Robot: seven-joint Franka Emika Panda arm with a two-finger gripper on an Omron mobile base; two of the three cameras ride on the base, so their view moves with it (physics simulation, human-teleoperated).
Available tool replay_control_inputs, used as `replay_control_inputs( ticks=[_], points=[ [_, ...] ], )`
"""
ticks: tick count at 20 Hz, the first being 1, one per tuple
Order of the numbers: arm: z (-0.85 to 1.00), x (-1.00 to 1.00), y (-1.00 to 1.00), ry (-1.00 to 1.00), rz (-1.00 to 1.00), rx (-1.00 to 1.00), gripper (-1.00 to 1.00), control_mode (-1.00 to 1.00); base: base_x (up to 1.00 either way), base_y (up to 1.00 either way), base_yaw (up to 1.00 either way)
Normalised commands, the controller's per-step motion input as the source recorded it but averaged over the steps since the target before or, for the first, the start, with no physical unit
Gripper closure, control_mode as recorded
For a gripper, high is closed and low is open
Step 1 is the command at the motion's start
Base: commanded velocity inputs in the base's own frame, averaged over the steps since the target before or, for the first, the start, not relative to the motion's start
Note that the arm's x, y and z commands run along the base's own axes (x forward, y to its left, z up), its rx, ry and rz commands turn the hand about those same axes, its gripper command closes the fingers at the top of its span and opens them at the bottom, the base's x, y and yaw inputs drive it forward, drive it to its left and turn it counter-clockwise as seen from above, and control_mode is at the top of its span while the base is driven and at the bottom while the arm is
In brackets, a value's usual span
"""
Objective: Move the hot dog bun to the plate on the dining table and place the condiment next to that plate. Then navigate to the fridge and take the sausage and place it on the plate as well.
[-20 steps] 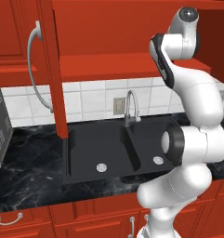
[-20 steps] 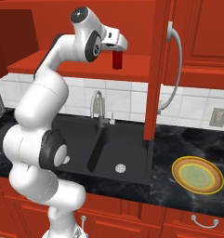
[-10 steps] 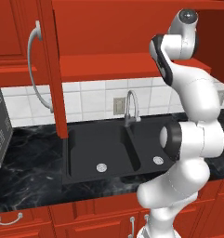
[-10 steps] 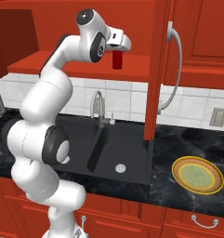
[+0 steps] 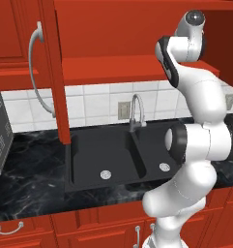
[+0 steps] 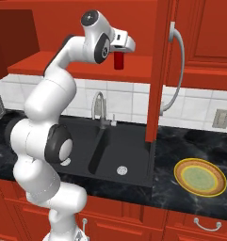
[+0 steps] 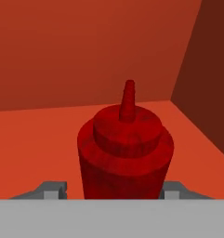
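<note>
Cabinet [image 6: 77,66] in red, open above the sink [image 6: 110,150], its shelf carrying the condiment [image 6: 118,60]. Arm reaches up and in from the left of the sink in the right base view. Open cabinet door [image 6: 159,70] stands edge-on just right of the bottle. On the black table right of the sink lies a yellow-rimmed plate [image 6: 200,176], not the task's plate.

Pincer [image 6: 122,48] sits at the bottle, level with its upper part. In the hand view the condiment [image 7: 125,153] stands upright, nozzle up, long axis vertical, centred directly ahead between the two fingertips [image 7: 53,190], one each side of the body. Tips look near the bottle's flanks; whether they already clench it I cannot tell. Judgement: squeeze across the body, then lift straight clear of the shelf.
</note>
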Motion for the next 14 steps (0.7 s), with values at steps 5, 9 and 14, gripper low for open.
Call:
replay_control_inputs(
  ticks=[5, 9, 14],
  points=[
    [-0.05, -0.01, -0.01, 0.02, 0.00, 0.00, 1.00, -1.00, 0.00, 0.00, 0.00],
    [-0.17, -0.62, 0.00, 0.00, 0.00, 0.00, 1.00, -1.00, 0.00, 0.00, 0.00],
    [-0.23, -1.00, 0.00, 0.00, 0.08, 0.02, 1.00, -1.00, 0.00, 0.00, 0.00]
  ],
)
